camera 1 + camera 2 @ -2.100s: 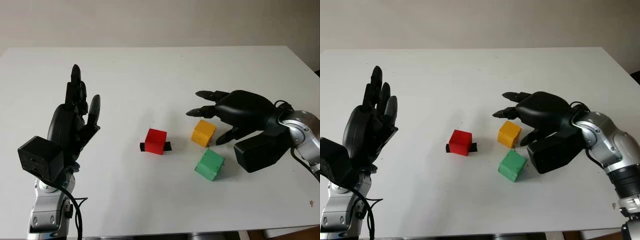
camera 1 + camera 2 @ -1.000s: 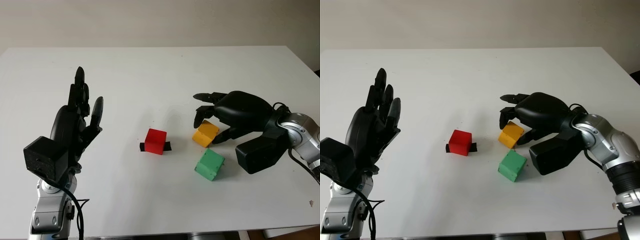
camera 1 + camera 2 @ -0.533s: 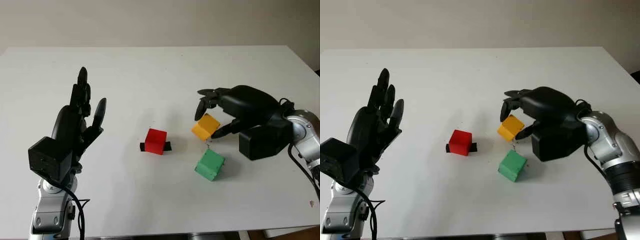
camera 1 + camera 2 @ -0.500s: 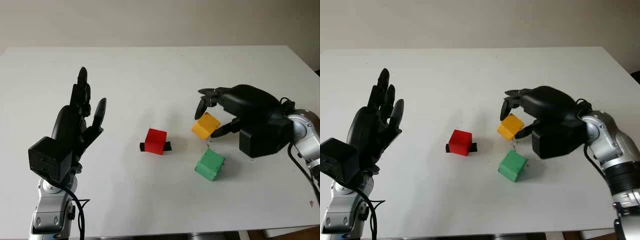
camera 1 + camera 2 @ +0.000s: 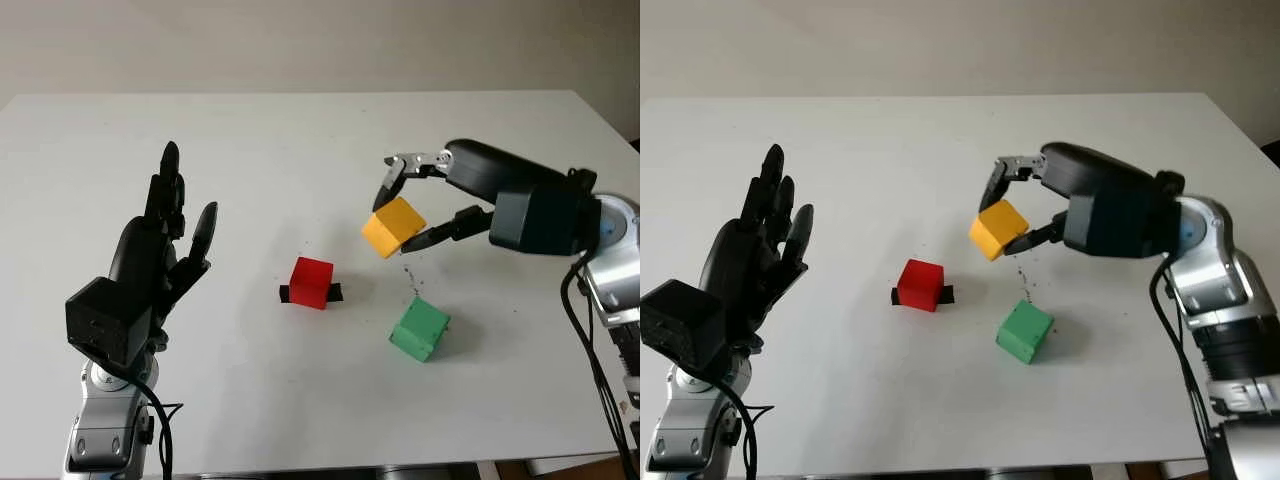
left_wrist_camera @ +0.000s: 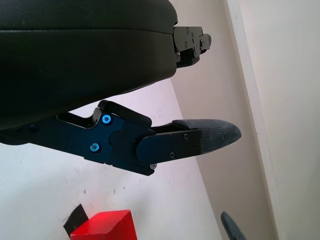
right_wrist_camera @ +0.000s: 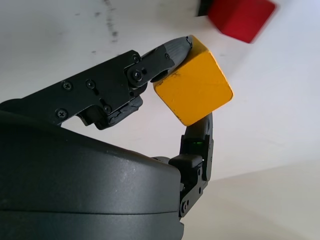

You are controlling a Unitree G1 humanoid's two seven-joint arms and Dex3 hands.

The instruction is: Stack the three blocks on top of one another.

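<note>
Over the white table (image 5: 300, 130), head views: right hand (image 5: 405, 210) pinches the yellow block (image 5: 392, 226) aloft — tilted, above and between red block (image 5: 311, 282) and green block (image 5: 419, 328). Left hand (image 5: 150, 262) is raised at left, open. Left wrist view: red block's top. Right wrist view: fingertips (image 7: 175, 50) clamp the yellow block — opposite sides.

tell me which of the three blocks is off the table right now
The yellow block: it is pinched in the right hand and held tilted above the table. The red block and green block both sit on the tabletop.
</note>
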